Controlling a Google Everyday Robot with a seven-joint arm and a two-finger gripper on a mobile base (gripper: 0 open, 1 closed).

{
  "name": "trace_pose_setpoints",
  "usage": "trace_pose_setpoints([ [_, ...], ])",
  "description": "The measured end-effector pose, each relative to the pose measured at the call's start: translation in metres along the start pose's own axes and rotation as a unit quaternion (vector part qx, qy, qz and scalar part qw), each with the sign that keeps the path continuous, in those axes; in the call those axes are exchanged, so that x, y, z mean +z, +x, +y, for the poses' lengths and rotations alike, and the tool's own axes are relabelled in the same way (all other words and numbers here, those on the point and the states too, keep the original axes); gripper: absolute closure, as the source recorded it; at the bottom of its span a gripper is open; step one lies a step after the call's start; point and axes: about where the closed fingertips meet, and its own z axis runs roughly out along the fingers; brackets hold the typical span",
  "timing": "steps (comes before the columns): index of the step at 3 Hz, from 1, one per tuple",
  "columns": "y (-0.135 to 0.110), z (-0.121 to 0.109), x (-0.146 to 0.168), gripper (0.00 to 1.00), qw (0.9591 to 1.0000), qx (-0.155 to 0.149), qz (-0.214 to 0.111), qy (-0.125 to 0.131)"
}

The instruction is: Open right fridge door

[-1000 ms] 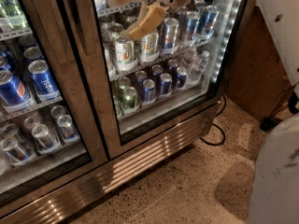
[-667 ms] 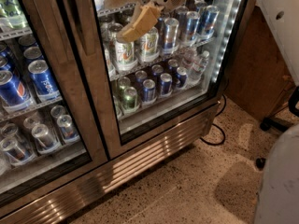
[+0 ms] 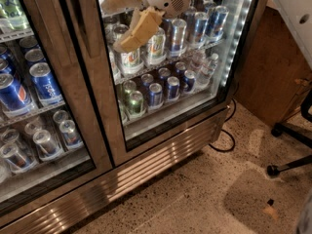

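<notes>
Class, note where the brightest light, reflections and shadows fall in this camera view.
Camera view: the LED strip down the right fridge door is brightest, lighting the cans; warm reflections streak the steel grille below; a soft shadow darkens the speckled floor; the gripper, jaws open, sits before the glass at top.

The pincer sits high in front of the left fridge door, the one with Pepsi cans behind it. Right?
Wrong door. The camera view shows the pincer high in front of the right fridge door, the one with the LED strip, not the left door with the Pepsi cans.
</notes>
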Motion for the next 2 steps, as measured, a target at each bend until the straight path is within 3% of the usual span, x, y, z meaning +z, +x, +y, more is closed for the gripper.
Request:
trace_pose_setpoints([
  [2, -0.0152, -0.0053, 0.0092, 0.28, 0.9994, -0.034, -0.007, 0.005],
])
